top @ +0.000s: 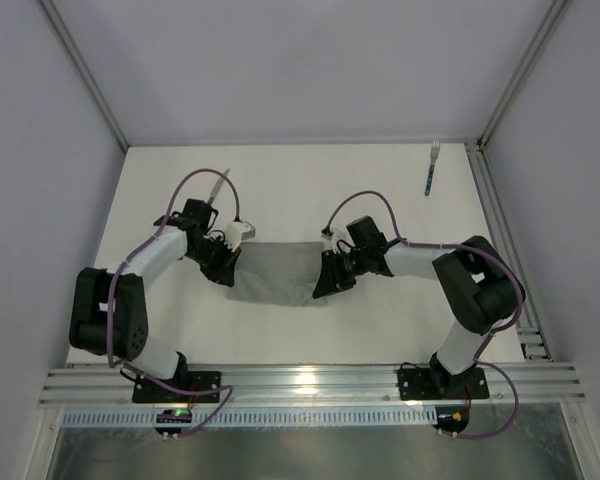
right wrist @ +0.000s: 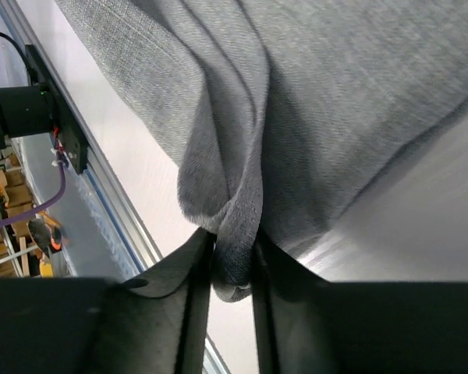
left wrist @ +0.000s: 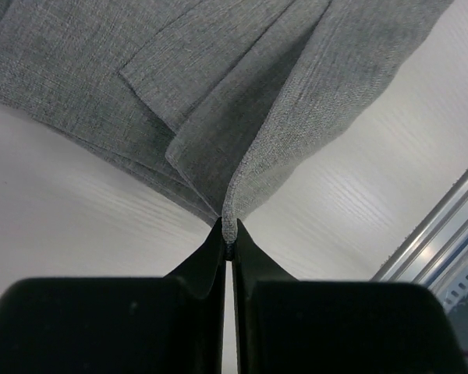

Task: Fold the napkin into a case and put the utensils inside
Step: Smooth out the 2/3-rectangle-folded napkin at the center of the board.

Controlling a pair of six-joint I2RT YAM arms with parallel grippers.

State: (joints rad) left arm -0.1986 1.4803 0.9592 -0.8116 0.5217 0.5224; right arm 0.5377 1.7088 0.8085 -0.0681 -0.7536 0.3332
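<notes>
One fork (top: 432,168) lies well apart from the napkin (top: 280,272) (far-right of table (top: 310,190)).

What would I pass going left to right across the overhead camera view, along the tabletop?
Left jaws, shut on the cloth's left edge → napkin, lying folded between the arms → right jaws, with its right edge bunched between them → fork, alone at the far right of the table.

Overhead view, 2 wrist close-ups, shared napkin (top: 280,272)
</notes>
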